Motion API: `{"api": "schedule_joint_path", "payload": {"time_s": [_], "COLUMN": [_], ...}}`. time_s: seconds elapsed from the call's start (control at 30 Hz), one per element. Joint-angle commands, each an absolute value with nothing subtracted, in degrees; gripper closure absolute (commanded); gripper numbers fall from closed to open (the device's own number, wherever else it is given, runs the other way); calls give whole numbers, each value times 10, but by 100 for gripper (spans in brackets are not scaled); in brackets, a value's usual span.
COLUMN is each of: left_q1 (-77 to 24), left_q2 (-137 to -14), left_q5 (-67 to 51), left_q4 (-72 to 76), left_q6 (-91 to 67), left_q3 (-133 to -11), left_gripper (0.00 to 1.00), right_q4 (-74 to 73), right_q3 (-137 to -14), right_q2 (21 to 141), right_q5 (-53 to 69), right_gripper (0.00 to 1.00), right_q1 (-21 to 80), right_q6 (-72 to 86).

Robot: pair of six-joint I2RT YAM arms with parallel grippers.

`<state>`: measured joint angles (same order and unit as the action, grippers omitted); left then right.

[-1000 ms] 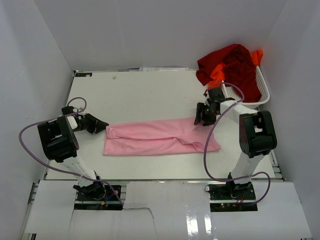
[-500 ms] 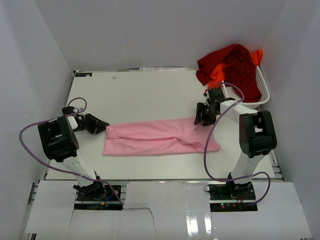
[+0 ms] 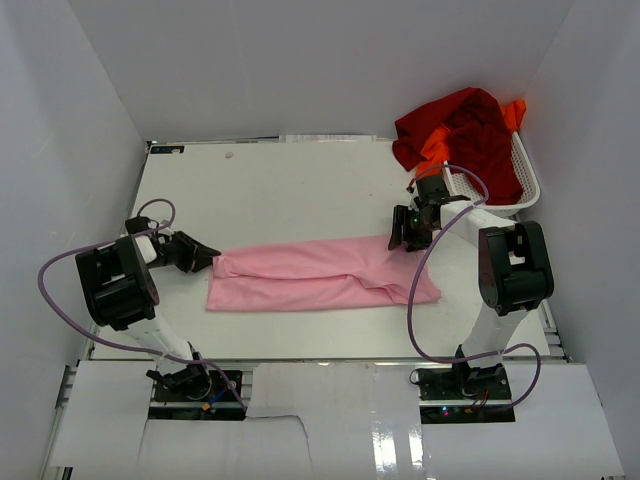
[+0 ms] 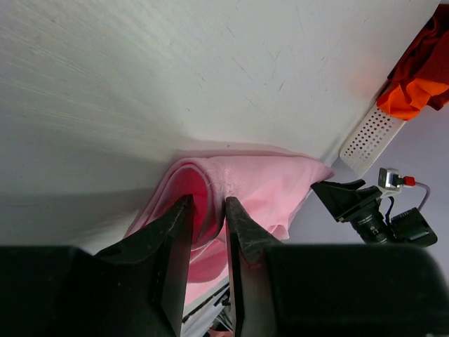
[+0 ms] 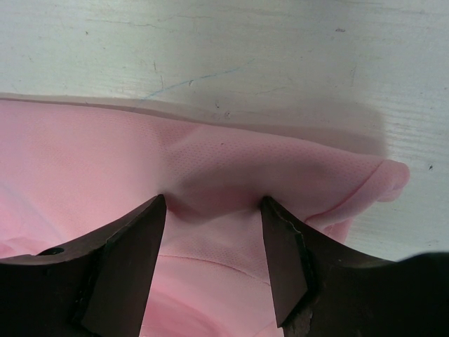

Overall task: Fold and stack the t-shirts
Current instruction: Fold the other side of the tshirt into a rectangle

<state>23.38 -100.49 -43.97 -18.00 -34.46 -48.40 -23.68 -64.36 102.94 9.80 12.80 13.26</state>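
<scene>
The light pink t-shirt (image 3: pixel 320 272) lies on the table as a long folded strip running left to right. My left gripper (image 3: pixel 205 256) is at its left end, and in the left wrist view (image 4: pixel 208 203) the jaws are narrowed on the rolled edge of the pink cloth (image 4: pixel 266 182). My right gripper (image 3: pixel 408 235) is at the strip's far right corner. In the right wrist view (image 5: pixel 214 203) it is open, both tips pressed into the pink cloth (image 5: pixel 105 154), which bunches between them. The dark red t-shirt (image 3: pixel 470 125) and the bright orange t-shirt (image 3: pixel 435 148) are heaped in the basket.
The white mesh basket (image 3: pixel 525 170) stands at the back right, just behind my right arm. It also shows in the left wrist view (image 4: pixel 368 137). White walls enclose the table on the left, back and right. Purple cables loop beside both arms.
My left arm has shifted slightly towards the near edge, with its gripper staying at the shirt's left end. The right arm and the pink shirt have not visibly moved.
</scene>
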Motion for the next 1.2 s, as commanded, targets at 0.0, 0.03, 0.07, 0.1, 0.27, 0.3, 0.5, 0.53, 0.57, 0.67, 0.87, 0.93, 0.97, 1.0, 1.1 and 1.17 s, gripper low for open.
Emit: {"api": "schedule_joint_path", "payload": {"time_s": [0.0, 0.03, 0.07, 0.1, 0.27, 0.3, 0.5, 0.53, 0.57, 0.67, 0.87, 0.93, 0.97, 1.0, 1.1, 1.17], "left_q1": [231, 231, 231, 231, 230, 231, 231, 231, 231, 231, 231, 231, 231, 231, 231, 231], "left_q2": [-971, -976, -979, -983, -989, -990, -1017, -1020, -1024, -1034, -1065, -1077, -1078, -1078, -1075, -1073], "left_q5": [-439, -437, -436, -438, -436, -438, -455, -461, -464, -474, -482, -493, -496, -498, -511, -527], "left_q4": [-182, -182, -182, -182, -181, -180, -175, -173, -170, -161, -147, -144, -142, -143, -144, -144], "left_q6": [-335, -335, -334, -334, -338, -339, -356, -359, -364, -372, -383, -388, -389, -393, -399, -409], "left_q3": [-485, -489, -490, -493, -507, -510, -536, -539, -544, -548, -562, -569, -570, -574, -577, -582], "left_gripper": [65, 69, 73, 86, 100, 100, 100, 100, 100, 100, 100, 100, 100, 100, 100, 100], "right_q4": [-233, -233, -232, -234, -236, -236, -236, -236, -236, -236, -233, -234, -235, -235, -234, -235], "right_q3": [-655, -655, -656, -656, -658, -659, -657, -656, -654, -651, -650, -650, -650, -650, -649, -649], "right_q2": [1042, 1042, 1043, 1044, 1045, 1047, 1048, 1048, 1048, 1047, 1046, 1046, 1046, 1045, 1046, 1047], "right_q5": [110, 109, 109, 110, 109, 110, 107, 107, 107, 105, 106, 105, 105, 105, 103, 103], "right_gripper": [37, 37, 37, 37, 37, 37, 37, 37, 37, 37, 37, 37, 37, 37, 37, 37], "right_q1": [127, 127, 127, 127, 127, 127, 127, 127, 127, 127, 127, 127, 127, 127, 127, 127], "right_q6": [128, 128, 128, 128, 127, 127, 127, 127, 127, 127, 127, 127, 127, 127, 126, 126]}}
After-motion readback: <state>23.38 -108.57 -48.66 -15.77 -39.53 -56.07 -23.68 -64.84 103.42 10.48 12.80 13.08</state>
